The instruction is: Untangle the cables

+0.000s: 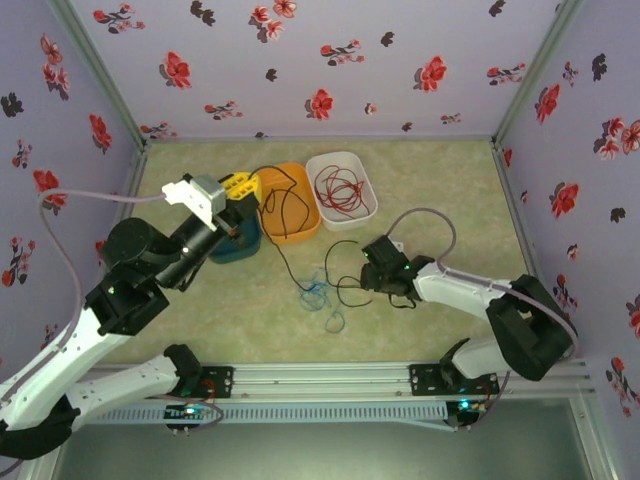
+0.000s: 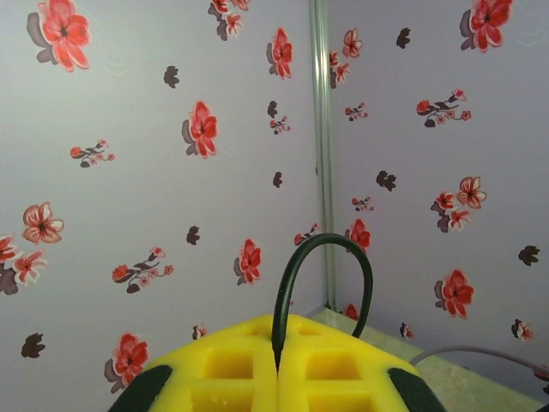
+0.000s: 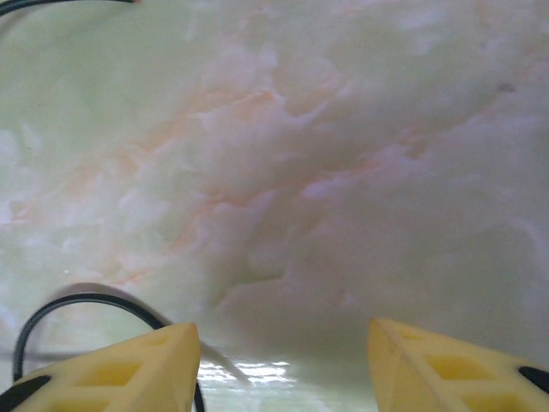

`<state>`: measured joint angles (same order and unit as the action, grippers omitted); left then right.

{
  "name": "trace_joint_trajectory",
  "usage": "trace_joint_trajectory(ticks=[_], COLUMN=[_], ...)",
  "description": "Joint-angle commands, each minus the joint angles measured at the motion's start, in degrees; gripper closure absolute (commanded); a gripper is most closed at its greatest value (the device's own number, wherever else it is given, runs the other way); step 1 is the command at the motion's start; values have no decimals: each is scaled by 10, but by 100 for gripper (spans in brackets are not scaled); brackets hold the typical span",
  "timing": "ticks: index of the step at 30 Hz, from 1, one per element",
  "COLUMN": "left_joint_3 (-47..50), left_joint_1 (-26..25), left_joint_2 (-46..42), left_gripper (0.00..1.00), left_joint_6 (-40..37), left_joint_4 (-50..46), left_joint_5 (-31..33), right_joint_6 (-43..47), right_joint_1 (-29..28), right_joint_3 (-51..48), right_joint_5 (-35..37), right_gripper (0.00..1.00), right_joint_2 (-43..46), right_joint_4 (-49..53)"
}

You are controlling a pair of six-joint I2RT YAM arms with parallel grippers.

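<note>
While your left gripper (image 2: 279,343) is clamped shut on the black cable (image 2: 328,239), a loop of that cable arches up just past its fingertips, against the flowered walls (image 2: 129,172). That arm is raised off the table (image 1: 440,190), with its wrist tipped upward toward the back corner. The gripper hangs above the blue bin (image 1: 235,248), with the orange bin (image 1: 295,235) just to its right. From the closed fingers the black cable crosses the orange bin and drops to the table, trailing toward your right gripper (image 3: 283,348). Your right arm is bent at the elbow and reaches low toward the middle, its gripper close over the table. Its fingers stand apart with nothing between them, only bare marbled surface beneath. A curve of the black cable lies just beside its left finger (image 3: 111,369), and you can see another short stretch farther ahead on that same side. The blue cable (image 1: 318,293) sits in a small heap on the table near the right gripper's left side, apart from it. The red cable (image 1: 340,190) is coiled inside the white bin (image 1: 338,156), well beyond the right gripper. From the left gripper, that bin is to the right, past the orange one.
</note>
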<state>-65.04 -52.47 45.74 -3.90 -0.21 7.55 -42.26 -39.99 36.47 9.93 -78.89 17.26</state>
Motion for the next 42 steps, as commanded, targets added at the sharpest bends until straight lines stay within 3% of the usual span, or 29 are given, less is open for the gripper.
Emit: trace_joint_trajectory(ticks=[1, 5, 8, 12, 18, 24, 31, 33, 35, 42], left_joint_3=[-22, -32, -38, -56, -94, -119, -131, -137, -145, -181], left_joint_1=[4, 5, 5, 7, 19, 31, 34, 36, 37, 53], left_joint_2=[6, 15, 25, 46, 80, 101, 109, 112, 114, 116], left_gripper=[100, 100, 100, 100, 100, 100, 100, 100, 100, 100], left_joint_6=[-21, -18, -18, -13, 5, 19, 26, 26, 24, 0], left_joint_4=[12, 11, 10, 1, -22, -35, -32, -36, -41, -61], left_joint_5=[12, 11, 10, 10, 11, 10, 6, 2, -2, -2], right_joint_6=[-9, 1, 24, 88, 149, 174, 189, 189, 185, 151], right_joint_1=[5, 5, -12, -53, -116, -148, -160, -160, -160, -157], right_joint_3=[-6, -5, -12, -16, -50, -75, -60, -50, -42, -56], right_joint_5=[39, 24, 3, -42, -55, -41, -50, -53, -55, -42], right_gripper=[44, 43, 37, 30, 20, 19, 20, 23, 34, 90], right_joint_2=[22, 55, 104, 164, 196, 154, 27, -9, -39, -85], right_joint_4=[30, 26, -12, -81, -176, -245, -346, -365, -379, -398])
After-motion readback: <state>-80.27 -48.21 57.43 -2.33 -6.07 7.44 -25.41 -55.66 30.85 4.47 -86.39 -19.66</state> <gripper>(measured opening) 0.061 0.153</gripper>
